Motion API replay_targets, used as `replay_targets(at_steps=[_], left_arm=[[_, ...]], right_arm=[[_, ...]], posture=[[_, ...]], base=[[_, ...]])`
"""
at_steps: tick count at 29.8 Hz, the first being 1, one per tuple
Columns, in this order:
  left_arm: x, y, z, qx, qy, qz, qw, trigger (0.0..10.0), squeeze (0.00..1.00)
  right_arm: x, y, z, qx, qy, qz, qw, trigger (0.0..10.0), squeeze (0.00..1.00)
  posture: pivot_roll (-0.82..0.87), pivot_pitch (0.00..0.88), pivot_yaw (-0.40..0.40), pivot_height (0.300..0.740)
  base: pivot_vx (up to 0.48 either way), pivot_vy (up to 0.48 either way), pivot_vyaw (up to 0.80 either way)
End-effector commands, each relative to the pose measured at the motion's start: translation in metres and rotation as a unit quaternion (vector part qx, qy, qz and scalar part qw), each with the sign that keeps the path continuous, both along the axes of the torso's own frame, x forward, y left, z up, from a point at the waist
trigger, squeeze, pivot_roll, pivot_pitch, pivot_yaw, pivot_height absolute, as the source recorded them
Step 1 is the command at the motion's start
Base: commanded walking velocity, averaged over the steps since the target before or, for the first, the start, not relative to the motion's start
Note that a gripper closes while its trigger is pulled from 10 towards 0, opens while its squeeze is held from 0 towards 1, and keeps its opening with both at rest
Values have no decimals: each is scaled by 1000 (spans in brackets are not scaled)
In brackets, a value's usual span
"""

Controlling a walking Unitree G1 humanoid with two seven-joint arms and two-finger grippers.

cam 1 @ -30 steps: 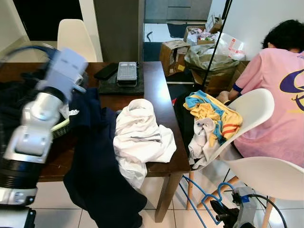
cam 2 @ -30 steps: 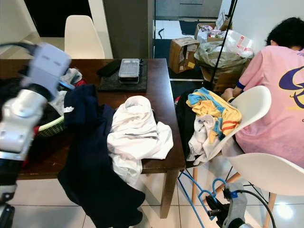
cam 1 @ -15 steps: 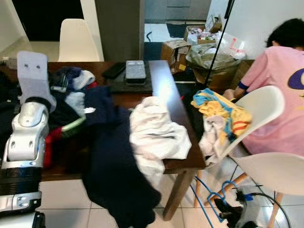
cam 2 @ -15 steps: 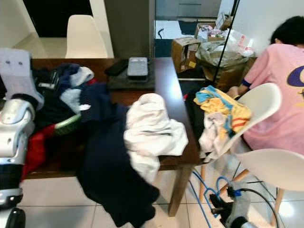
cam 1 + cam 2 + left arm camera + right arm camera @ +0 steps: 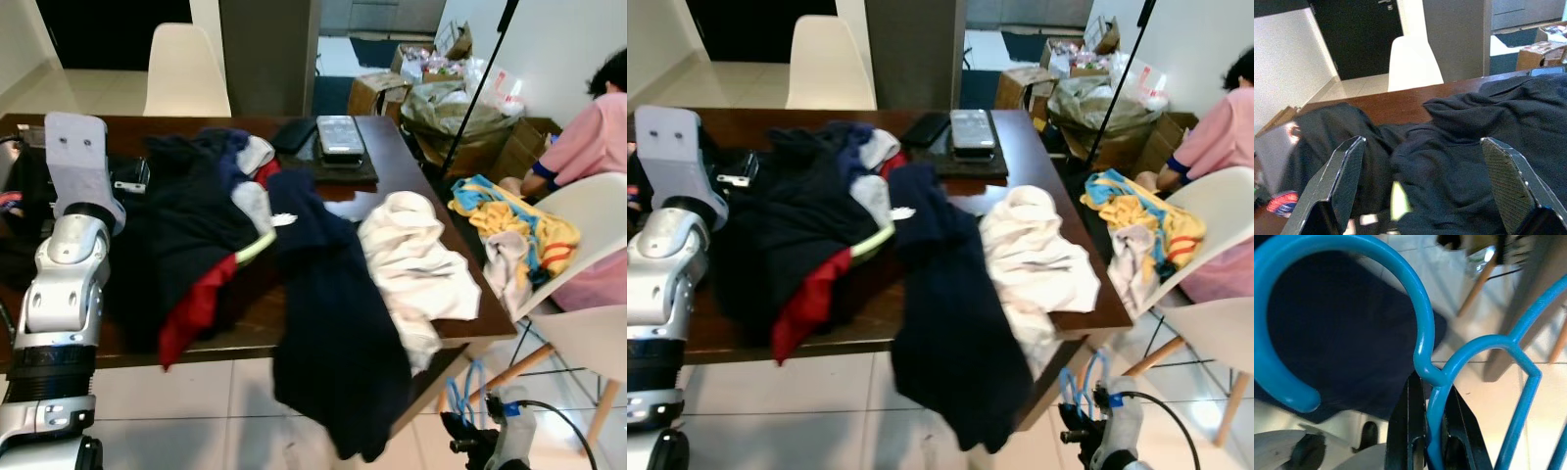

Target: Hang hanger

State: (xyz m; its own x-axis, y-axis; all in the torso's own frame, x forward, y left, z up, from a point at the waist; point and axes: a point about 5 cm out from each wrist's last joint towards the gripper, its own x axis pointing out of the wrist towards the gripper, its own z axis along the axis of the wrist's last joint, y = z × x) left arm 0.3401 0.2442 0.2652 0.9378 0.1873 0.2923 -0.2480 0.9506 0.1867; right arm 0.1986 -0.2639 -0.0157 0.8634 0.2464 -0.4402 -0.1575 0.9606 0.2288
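the blue hanger (image 5: pixel 1426 352) sits low at the lower right of the head views, above the floor by the table (image 5: pixel 416 162) corner, and the right gripper (image 5: pixel 1427 440) is clamped on its neck just under the hook. no writing can be read. boxes (image 5: pixel 377 90) and a stuffed bag (image 5: pixel 446 108) crowd the upper right, contents unclear. dark clothes (image 5: pixel 186 225) and a white garment (image 5: pixel 416 259) cover the table, one navy piece (image 5: pixel 338 343) hanging over its front edge. the left gripper (image 5: pixel 1425 191) hovers above the clothes, fingers wide apart. a person (image 5: pixel 593 137) sits at the right edge.

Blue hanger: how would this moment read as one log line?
right pincer: shut on blue hanger, low beside table | left pincer: open over dark clothes
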Motion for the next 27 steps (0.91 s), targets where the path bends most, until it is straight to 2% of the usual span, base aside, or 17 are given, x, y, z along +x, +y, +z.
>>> replay_targets(at_steps=[1,8,19,25,27], left_arm=[[-2,-7,-5,10,6,-14,1000,10000,0],[0,-8,-6,0,4,-9,1000,10000,0],[1,-14,-13,-21,3,-25,999,10000,0],[1,-13,-10,-16,-5,-28,999,10000,0],[0,-17,-2,0,-21,-33,999,10000,0]], right_arm=[[3,2,2,-2,-6,14,1000,10000,0],[1,2,1,-2,-7,15,1000,10000,0],[-2,2,0,-2,-4,17,1000,10000,0],[-2,2,0,-2,-4,18,1000,10000,0],[-1,2,0,-2,-6,17,1000,10000,0]], posture=[[7,117,-9,740],[12,113,-8,740],[11,100,-10,740],[8,98,-8,740],[12,103,-9,740]], base=[[0,-480,0],[0,-421,0],[0,0,0],[96,0,0],[330,0,0]])
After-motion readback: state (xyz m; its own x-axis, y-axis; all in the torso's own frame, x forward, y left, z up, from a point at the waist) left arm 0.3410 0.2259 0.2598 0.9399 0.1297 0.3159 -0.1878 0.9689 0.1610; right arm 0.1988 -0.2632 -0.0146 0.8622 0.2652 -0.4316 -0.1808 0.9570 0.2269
